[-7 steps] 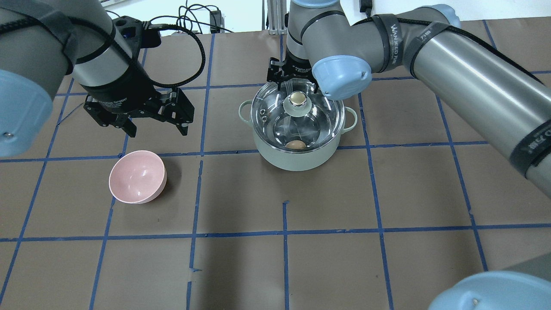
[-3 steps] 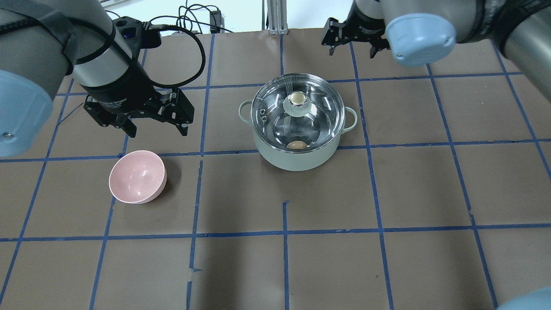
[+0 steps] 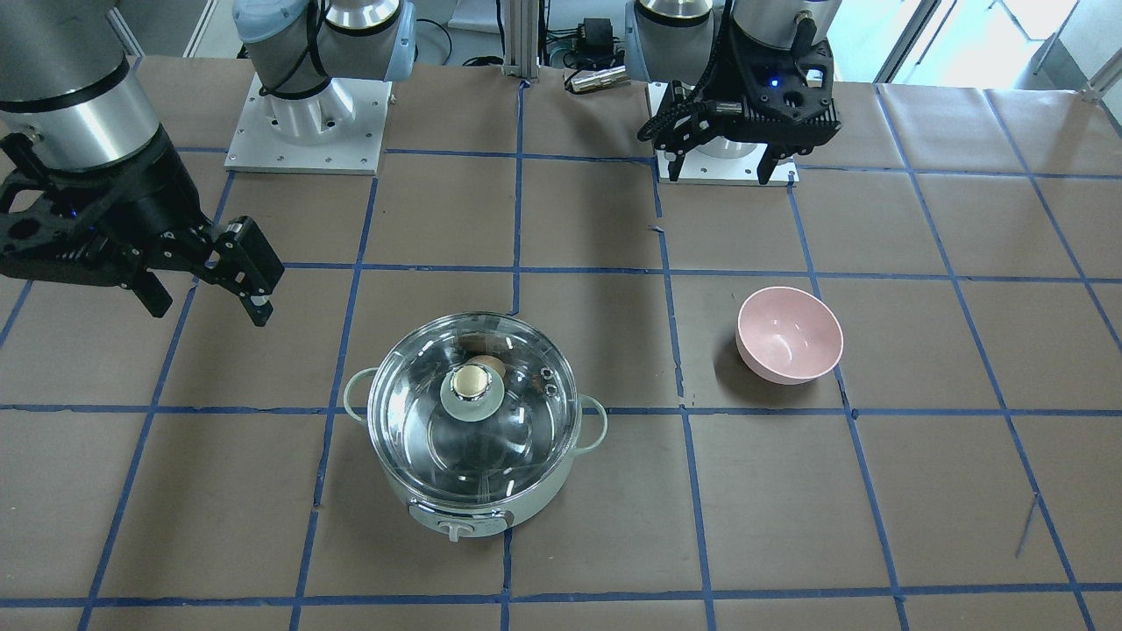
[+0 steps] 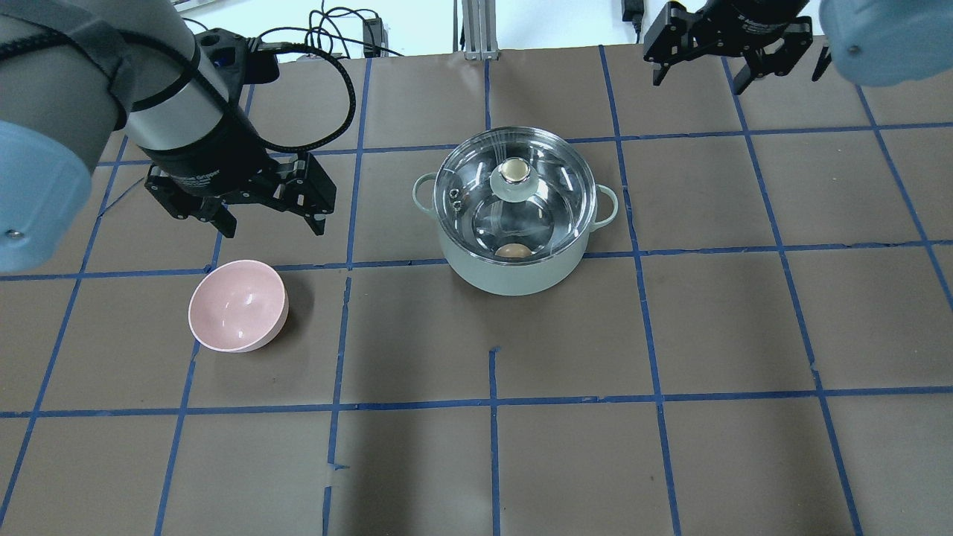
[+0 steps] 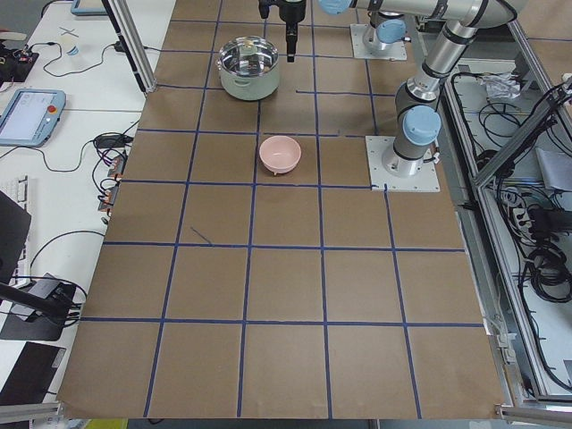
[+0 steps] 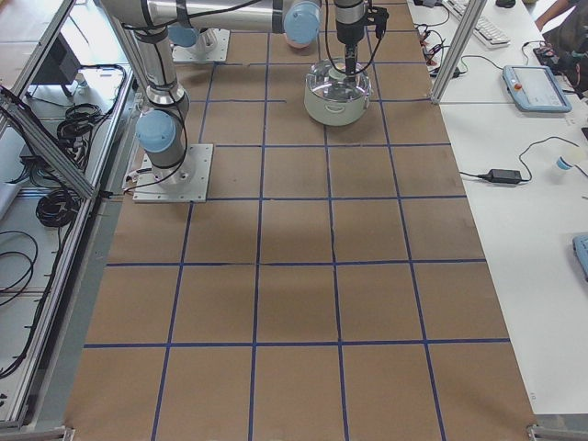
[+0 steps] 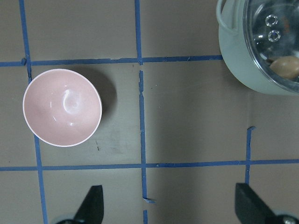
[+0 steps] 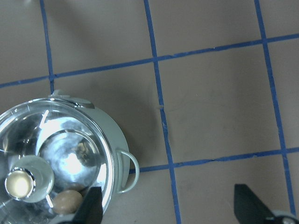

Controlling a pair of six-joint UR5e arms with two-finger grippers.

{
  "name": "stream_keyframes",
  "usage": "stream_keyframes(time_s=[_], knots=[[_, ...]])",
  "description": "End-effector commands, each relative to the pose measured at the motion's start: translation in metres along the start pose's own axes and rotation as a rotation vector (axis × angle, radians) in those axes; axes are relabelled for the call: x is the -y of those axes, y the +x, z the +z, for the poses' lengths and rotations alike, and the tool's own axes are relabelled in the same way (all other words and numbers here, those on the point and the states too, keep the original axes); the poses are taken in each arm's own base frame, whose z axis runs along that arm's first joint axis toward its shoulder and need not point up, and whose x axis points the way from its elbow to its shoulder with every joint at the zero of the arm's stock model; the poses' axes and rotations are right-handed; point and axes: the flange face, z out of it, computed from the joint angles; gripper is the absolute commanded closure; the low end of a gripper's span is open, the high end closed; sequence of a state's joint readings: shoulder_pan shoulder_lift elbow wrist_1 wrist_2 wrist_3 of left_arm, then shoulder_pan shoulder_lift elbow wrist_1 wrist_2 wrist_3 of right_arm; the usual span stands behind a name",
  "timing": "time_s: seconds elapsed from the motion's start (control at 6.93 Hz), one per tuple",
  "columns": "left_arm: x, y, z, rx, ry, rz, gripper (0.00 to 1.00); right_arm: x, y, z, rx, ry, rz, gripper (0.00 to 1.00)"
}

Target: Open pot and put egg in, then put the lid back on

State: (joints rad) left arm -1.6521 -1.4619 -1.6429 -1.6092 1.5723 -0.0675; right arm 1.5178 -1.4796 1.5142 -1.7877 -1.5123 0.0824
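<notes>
The mint-green pot (image 4: 514,279) stands mid-table with the glass lid (image 4: 465,175) seated on it, beige-gold knob (image 4: 514,171) up. The tan egg (image 4: 512,251) lies inside the pot under the lid; it also shows in the front view (image 3: 489,363) and the right wrist view (image 8: 67,201). My right gripper (image 4: 700,80) is open and empty, high and well away from the pot on its far right; in the front view (image 3: 210,308) it hangs left of the pot. My left gripper (image 4: 272,223) is open and empty, above the table left of the pot.
A pink bowl (image 4: 238,305) sits empty on the table, just in front of my left gripper, left of the pot. The brown table has a blue tape grid. Both arm bases (image 3: 307,131) stand at the robot's edge.
My right gripper has moved off from over the lid's knob, up and away to the far right. The lid stays on the pot. The left arm has not moved.
</notes>
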Motion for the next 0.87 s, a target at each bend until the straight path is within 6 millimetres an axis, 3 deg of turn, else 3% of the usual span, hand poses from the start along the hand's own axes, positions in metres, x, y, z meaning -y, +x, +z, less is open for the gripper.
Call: stream_keyframes(time_s=[0.0, 0.72], knots=[[0.0000, 0.0000, 0.0000, 0.000, 0.000, 0.000, 0.00, -0.0340, 0.0063, 0.0131, -0.019, -0.047, -0.012, 0.00], [0.0001, 0.0000, -0.0008, 0.000, 0.002, 0.000, 0.00, -0.0316, 0.0096, 0.0116, -0.024, -0.042, -0.029, 0.00]])
